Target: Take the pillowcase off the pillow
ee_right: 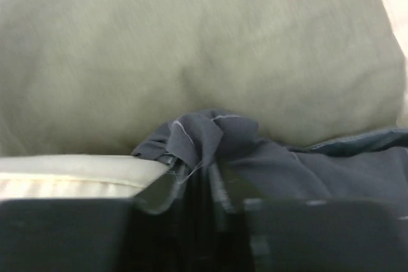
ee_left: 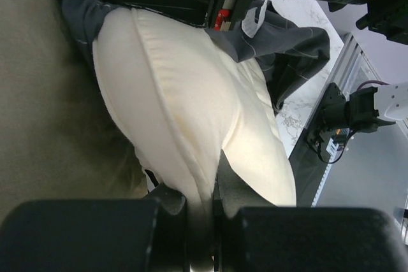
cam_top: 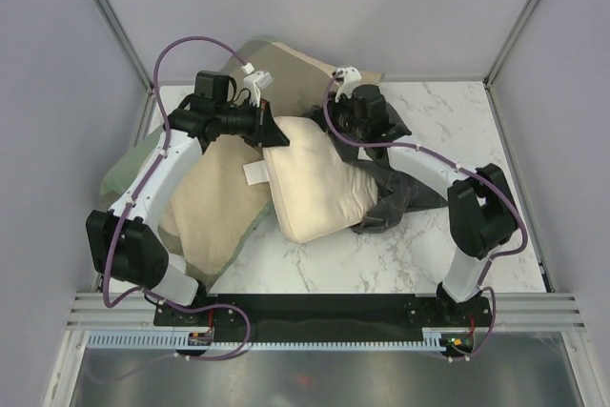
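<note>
**A:** Well, the pillowcase point(cam_top: 393, 199) lies bunched to the right of the pillow point(cam_top: 315, 188), seemingly over its right end only; the pillow sits mid-table, partly on the olive-and-tan cushion point(cam_top: 205, 221).

**B:** And the grips?

**A:** The left gripper point(ee_left: 203, 203) is clamped on the pillow's seam; the right gripper point(ee_right: 201, 179) has its fingers pressed together on a wad of the dark cloth.

**B:** Risks?

**A:** Probably the thin seam slipping free under the pull, so pillow and case drag off together; or the cloth sliding out of that small pinch.

**B:** Which view tells most?

**A:** The left wrist shows the seam bite and the white tag point(ee_left: 254, 22); only the top view gives the layout.
</note>
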